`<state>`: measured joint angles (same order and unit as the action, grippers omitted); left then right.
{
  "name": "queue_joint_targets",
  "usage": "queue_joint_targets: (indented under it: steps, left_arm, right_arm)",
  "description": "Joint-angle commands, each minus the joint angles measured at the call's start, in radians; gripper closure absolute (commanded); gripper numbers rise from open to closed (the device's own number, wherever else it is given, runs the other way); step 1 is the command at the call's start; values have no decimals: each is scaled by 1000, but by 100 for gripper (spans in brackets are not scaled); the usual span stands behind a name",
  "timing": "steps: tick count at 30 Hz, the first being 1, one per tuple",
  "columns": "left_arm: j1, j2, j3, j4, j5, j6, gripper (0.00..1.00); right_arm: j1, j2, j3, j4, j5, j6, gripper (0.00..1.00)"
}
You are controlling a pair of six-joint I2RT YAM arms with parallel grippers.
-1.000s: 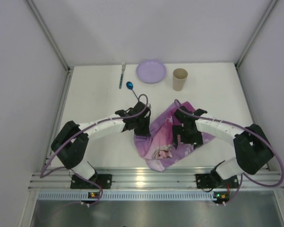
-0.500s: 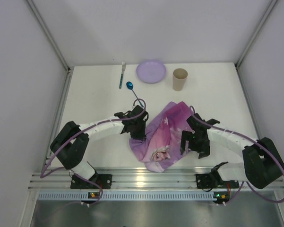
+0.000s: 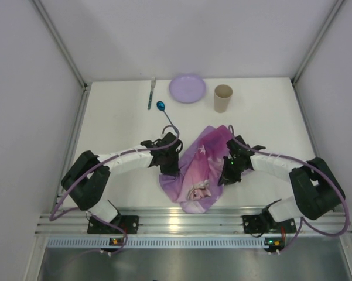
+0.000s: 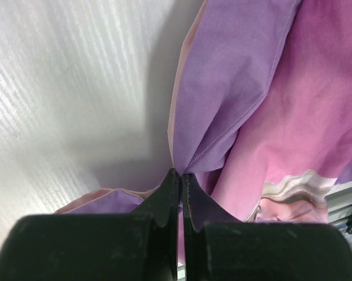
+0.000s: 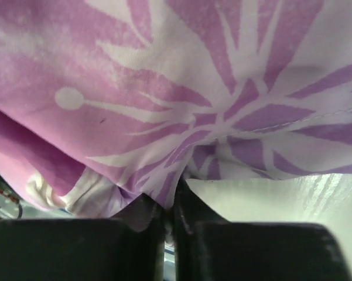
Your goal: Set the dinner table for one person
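Note:
A purple cartoon-princess placemat (image 3: pixel 200 167) lies crumpled on the white dinner table (image 3: pixel 117 129), between the two arms. My left gripper (image 3: pixel 171 165) is at the placemat's left edge. In the left wrist view the gripper (image 4: pixel 181 177) is shut, with a purple fold of the placemat (image 4: pixel 234 88) pinched at its tips. My right gripper (image 3: pixel 227 173) is at the placemat's right edge. In the right wrist view this gripper (image 5: pixel 171 190) is shut on the patterned cloth of the placemat (image 5: pixel 164 88), which drapes over its fingers.
At the back of the table are a lilac plate (image 3: pixel 187 88), a tan cup (image 3: pixel 222 98), a blue-bowled spoon (image 3: pixel 163 110) and a teal-handled utensil (image 3: pixel 151 93). An aluminium rail (image 3: pixel 181 221) runs along the near edge. White walls enclose the sides.
My right gripper swung out to the right, came back to the placemat's right edge and shut on it. The placemat is bunched narrower. The left gripper barely moved.

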<state>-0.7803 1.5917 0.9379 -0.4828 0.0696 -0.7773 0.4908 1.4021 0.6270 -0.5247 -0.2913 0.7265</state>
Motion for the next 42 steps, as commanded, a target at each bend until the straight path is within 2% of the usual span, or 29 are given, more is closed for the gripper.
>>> queue_joint_targets:
  steps: [1,3,4,8,10,13,16,19,22,23,24,25,26,27,28,32,35,40,42]
  left_arm:
    - [22,-65,-25,-36,-17,-71,100]
    - [53,-114,-53,-46,-25,-92,100]
    - [105,-137,-74,-42,-19,-99,100]
    - [262,-275,-206,-65,-10,-114,100]
    - [329,-358,-234,-134,-62,-106,100]
    - [384,-450,-246,-258,-169,-112,100]
    - [400,-545,-257,-409,-278,-192,100]
    - [400,-665,-289,-518,-307,-307,100]
    - [400,-768,-301,-569,-315,-375,100]
    - [400,-780,-297,-583,-295,-388,100]
    - [400,-788,-297,-589,-278,-393,100]
    - [400,-786,-303,-589,-260,-392,84]
    - [398,-771,-306,-568,-219,-373,70]
    - [398,-760,-307,-553,-203,-357,56]
    - [398,-750,-309,-533,-188,-338,42]
    - [398,-653,-226,-484,-212,-234,25]
    - [398,-575,-110,-488,-272,-147,21]
    - [400,-440,28,-334,-266,54,20]
    - [398,-359,74,-281,-252,97,20]
  right_arm:
    - [5,63,32,57,156,-58,100]
    - [-11,61,56,-15,207,-76,100]
    - [-24,58,72,-38,221,-94,100]
    - [-180,57,114,-130,241,-154,100]
    - [-274,78,149,-168,256,-199,100]
    - [-348,133,217,-222,287,-255,100]
    - [-438,188,276,-254,328,-297,100]
    - [-517,225,326,-274,327,-315,100]
    - [-518,245,362,-290,353,-326,100]
    - [-518,248,369,-302,365,-328,95]
    - [-518,251,375,-307,376,-334,66]
    - [-518,255,376,-313,382,-335,46]
    - [-518,252,379,-316,386,-335,12]
    - [-518,248,375,-317,380,-340,1]
    - [-518,238,375,-322,377,-340,0]
    - [-517,184,381,-350,342,-341,0]
    - [-515,115,410,-389,339,-346,0]
    - [-514,19,474,-437,311,-337,1]
    - [-512,-8,496,-426,253,-334,0]
